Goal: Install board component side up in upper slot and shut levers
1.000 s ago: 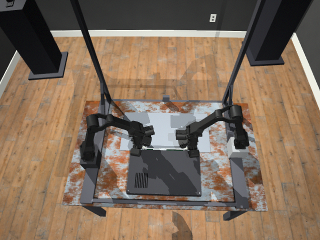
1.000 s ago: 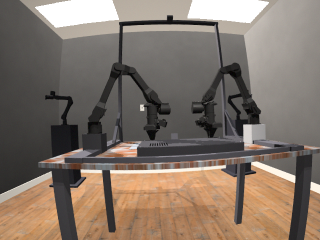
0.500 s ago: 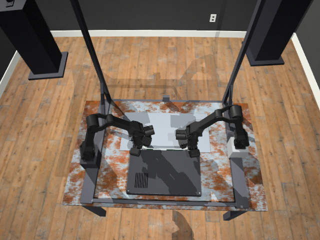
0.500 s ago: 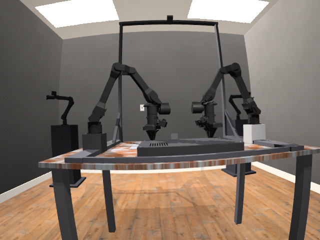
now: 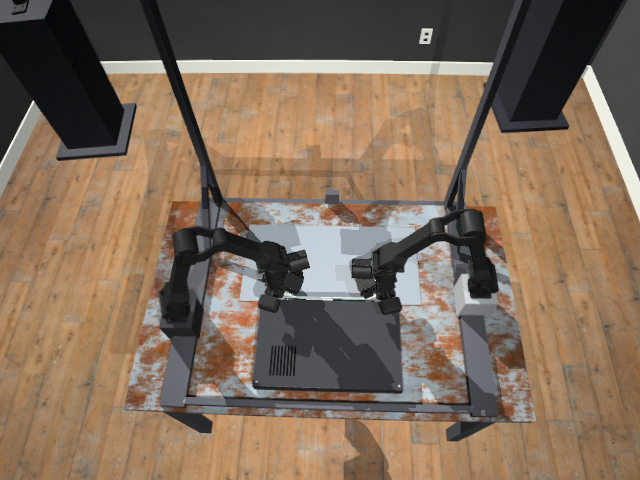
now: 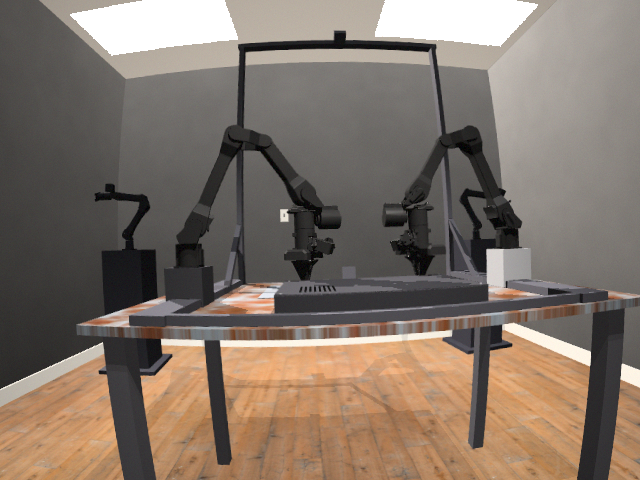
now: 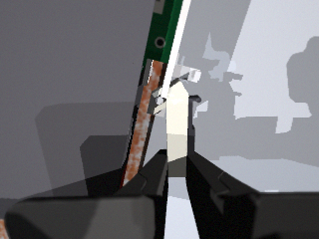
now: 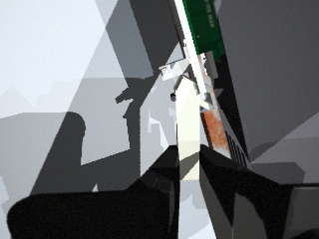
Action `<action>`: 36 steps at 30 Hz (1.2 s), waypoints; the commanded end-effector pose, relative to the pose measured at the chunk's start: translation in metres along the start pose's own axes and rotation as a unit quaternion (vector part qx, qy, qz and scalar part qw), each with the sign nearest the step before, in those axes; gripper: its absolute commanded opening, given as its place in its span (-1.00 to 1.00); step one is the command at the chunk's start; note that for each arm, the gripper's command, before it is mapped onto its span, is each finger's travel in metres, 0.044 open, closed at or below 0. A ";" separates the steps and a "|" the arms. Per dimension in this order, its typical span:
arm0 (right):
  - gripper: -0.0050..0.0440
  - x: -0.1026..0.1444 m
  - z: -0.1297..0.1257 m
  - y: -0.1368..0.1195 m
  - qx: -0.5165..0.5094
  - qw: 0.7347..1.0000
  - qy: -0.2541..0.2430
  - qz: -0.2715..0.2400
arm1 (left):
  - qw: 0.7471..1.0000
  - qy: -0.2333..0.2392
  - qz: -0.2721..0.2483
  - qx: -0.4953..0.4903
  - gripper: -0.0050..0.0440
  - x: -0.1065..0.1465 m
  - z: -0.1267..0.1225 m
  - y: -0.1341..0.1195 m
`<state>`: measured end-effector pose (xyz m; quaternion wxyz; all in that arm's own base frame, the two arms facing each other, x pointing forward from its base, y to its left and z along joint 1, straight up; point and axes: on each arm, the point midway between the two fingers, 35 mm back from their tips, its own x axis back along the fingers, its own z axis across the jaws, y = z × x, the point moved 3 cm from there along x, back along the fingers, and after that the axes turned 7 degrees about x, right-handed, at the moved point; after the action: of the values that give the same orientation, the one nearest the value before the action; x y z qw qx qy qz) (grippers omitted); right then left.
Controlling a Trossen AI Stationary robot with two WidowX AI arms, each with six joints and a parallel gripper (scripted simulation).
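The dark enclosure [image 5: 330, 372] [image 6: 382, 303] [image 7: 75, 60] [image 8: 284, 65] lies flat on the bench, looking level; its feet are hidden. The green board [image 7: 160, 27] [image 8: 203, 32] shows between its white panel [image 7: 177, 42] [image 8: 186, 35] and the enclosure's edge, with a narrow gap along the panel. My left gripper [image 5: 373, 296] [image 6: 420, 272] [image 7: 175, 156], on the right in the top and exterior views, is shut on one cream lever [image 7: 177, 117]. My right gripper [image 5: 285, 295] [image 6: 303, 277] [image 8: 186, 152] is shut on the other lever [image 8: 187, 117]. Both levers lie roughly along the panel. Slot depth and tab contact are hidden.
A pale mat [image 5: 325, 242] lies behind the enclosure. The frame's front rail [image 5: 330, 406] [image 6: 361, 316] runs between the enclosure and the bench's front edge. Side rails and arm bases, one dark [image 5: 180, 322] and one white [image 5: 473, 304], stand at either side.
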<state>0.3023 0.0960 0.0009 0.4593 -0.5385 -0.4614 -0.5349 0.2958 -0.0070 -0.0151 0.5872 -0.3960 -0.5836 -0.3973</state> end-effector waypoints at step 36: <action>-0.76 0.008 0.012 0.011 -0.182 0.983 0.006 -0.011 | 0.979 -0.003 -0.011 0.202 -0.76 0.006 -0.013 0.010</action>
<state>0.3077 0.1039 0.0009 0.3588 -0.6104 -0.3614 -0.6067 0.3020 -0.0160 -0.0152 0.6492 -0.2833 -0.6459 -0.2848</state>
